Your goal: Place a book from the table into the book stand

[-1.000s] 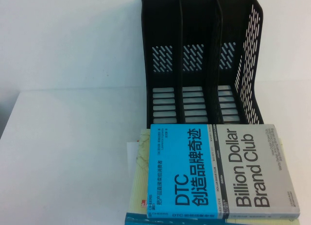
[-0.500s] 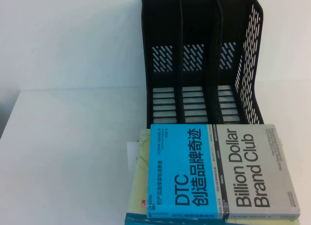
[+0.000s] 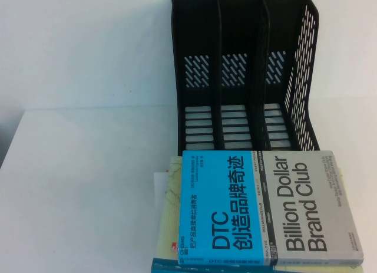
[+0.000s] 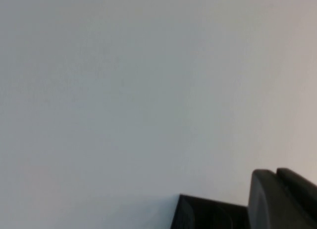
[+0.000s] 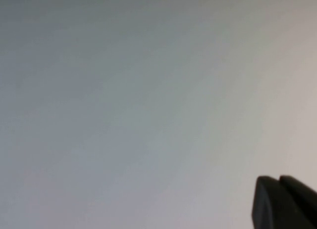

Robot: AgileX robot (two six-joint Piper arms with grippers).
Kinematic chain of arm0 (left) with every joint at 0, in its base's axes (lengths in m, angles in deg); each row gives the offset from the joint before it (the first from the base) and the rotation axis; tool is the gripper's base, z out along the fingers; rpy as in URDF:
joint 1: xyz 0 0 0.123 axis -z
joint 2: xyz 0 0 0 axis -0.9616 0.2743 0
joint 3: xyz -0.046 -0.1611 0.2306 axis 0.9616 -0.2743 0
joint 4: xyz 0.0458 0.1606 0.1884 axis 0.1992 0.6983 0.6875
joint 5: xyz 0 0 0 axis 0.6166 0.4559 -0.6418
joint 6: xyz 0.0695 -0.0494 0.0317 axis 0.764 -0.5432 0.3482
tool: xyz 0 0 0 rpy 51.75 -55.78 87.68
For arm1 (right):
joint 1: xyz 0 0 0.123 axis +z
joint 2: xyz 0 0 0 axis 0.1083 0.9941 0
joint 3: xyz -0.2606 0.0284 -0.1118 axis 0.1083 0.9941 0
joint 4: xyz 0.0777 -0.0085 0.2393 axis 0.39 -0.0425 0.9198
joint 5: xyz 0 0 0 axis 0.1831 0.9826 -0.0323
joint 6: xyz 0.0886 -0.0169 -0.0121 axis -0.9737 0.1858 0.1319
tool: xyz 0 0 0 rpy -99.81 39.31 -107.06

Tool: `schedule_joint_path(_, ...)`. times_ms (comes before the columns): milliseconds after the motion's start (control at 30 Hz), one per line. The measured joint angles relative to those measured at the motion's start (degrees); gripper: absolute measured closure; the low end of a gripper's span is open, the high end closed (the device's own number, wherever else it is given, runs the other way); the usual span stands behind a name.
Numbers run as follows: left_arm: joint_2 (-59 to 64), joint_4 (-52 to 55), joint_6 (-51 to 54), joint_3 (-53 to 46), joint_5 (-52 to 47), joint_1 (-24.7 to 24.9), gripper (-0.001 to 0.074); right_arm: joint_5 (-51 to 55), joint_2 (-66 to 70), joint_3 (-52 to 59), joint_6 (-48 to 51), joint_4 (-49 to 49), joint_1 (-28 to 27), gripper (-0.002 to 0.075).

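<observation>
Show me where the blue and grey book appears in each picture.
High view: the book lies lower right, atop a pale yellow-green book, before the book stand.
Left wrist view: absent; only the shut left gripper against a plain pale surface.
Right wrist view: absent; only the right gripper against a similar surface.
Shared landmark: that pale surface, perhaps the table; uncertain.

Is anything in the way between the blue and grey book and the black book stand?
Nothing visible. The book lies flat atop a pale book just before the book stand, whose three compartments look empty. Both the left gripper and right gripper hang over blank surface.
</observation>
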Motion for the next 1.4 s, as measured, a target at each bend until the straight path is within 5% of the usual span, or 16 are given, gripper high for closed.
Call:
schedule_joint_path(500, 16.61, 1.03, -1.28, 0.47, -8.43, 3.27, 0.0739, 46.75, 14.34, -3.24, -2.93, -0.14, 0.0, 0.0729)
schedule_joint_path(700, 24.59, 1.17, -4.01, 0.47, -10.47, 3.27, 0.0739, 50.2, 14.77, -3.24, -5.65, 5.73, 0.0, 0.0729)
schedule_joint_path(1000, 26.51, 0.52, -4.14, 0.47, -11.07, 3.27, 0.0739, 55.51, 15.04, -0.56, 2.74, 31.76, 0.11, 0.0729)
schedule_joint_path(1400, 43.23, 0.07, -2.98, 2.84, -20.32, 3.27, 0.0739, 67.36, 37.55, -9.58, 16.67, 27.72, 3.0, 0.0729)
